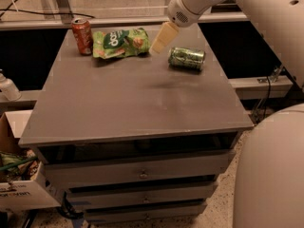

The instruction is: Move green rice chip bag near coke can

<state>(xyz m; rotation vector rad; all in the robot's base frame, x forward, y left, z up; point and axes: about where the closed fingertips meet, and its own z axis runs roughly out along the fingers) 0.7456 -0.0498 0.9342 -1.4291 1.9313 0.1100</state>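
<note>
The green rice chip bag (119, 42) lies flat at the back of the grey table (128, 103), just right of the upright red coke can (82, 36) at the back left corner. A narrow gap separates bag and can. My gripper (160, 40) hangs from the white arm above the table, just right of the bag's right edge and apart from it. It holds nothing that I can see.
A green can (186, 58) lies on its side right of the gripper. The arm's white body (270, 175) fills the right side. Drawers (142, 172) sit under the table. A cardboard box (19, 184) stands on the floor at left.
</note>
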